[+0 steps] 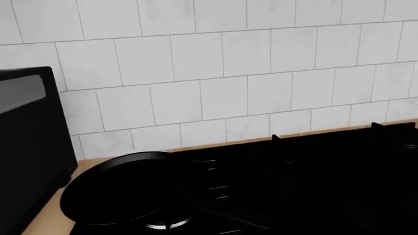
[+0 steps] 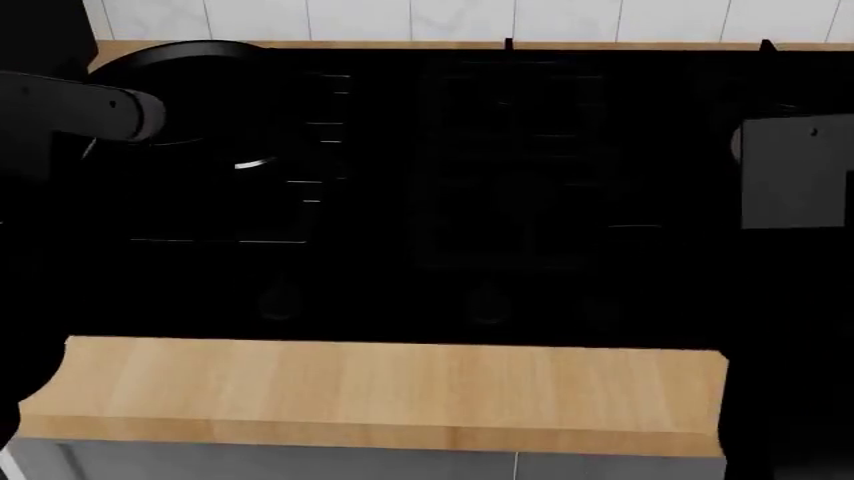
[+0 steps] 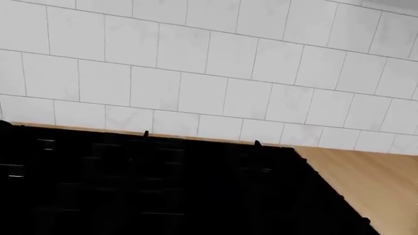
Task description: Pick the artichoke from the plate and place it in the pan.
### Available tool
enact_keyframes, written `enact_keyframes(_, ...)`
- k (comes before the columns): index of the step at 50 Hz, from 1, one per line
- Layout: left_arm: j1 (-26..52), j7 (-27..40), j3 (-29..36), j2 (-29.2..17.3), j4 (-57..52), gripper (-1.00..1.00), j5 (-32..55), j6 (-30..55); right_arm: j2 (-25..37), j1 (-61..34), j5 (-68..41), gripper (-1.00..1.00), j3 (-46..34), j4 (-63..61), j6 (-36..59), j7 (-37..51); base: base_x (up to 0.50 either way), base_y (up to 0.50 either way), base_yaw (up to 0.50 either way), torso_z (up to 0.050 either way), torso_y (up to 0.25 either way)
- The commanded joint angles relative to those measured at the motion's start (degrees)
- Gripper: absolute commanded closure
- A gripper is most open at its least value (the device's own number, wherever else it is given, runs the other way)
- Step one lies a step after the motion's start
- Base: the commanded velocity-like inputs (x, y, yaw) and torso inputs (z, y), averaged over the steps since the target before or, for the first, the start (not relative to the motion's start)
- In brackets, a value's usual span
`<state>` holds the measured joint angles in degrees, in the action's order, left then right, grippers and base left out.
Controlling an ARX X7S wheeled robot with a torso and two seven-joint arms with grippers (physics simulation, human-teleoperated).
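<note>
White tiled wall [image 1: 222, 63] behind a black stovetop [image 2: 507, 180] set in wooden counter [image 2: 387, 390]. Black pan [image 1: 124, 191] sits empty on a burner. Neither gripper's jaw state can be told.

Pan [image 1: 124, 188] seemingly on black stovetop [image 2: 507, 190]

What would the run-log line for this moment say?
pan: on stove, far left, empty | artichoke: not in view | plate: not in view | grippers: fingers not in view | stage: pick not begun
</note>
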<state>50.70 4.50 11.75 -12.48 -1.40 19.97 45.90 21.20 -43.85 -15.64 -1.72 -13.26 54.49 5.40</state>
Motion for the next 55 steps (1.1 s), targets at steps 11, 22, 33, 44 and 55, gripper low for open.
enact_keyframes(11, 5.62, -0.81, 2.81, 1.40, 7.49, -1.00, -1.25, -2.59, 0.54, -7.57, 1.13, -1.00, -3.99, 9.57, -1.04, -1.84, 0.00, 0.00, 0.00, 0.000, 0.000)
enact_keyframes(22, 5.52, -0.17, 2.64, 0.83, 6.47, -1.00, -0.91, -1.78, 0.28, -7.61, 0.18, -1.00, -3.88, 8.73, 0.09, -2.12, 0.00, -0.21, 0.00, 0.000, 0.000)
enact_keyframes(33, 5.41, 0.07, 2.48, 0.38, 5.85, -1.00, -0.27, -0.81, 0.26, -7.13, -0.24, -1.00, -3.78, 8.50, 0.07, -2.16, 0.00, -0.45, 0.00, 0.000, 0.000)
enact_keyframes(44, 5.47, 0.37, 2.16, 0.30, 5.38, -1.00, 0.67, 0.57, 0.42, -6.70, -0.93, -1.00, -3.24, 7.50, 0.98, -2.07, 0.00, -0.46, 0.00, 0.000, 0.000)
enact_keyframes(55, 5.45, 0.67, 2.16, 0.13, 4.62, -1.00, 1.29, 1.48, 0.70, -6.53, -1.38, -1.00, -3.10, 6.35, 2.03, -1.92, 0.00, -0.47, 0.00, 0.000, 0.000)
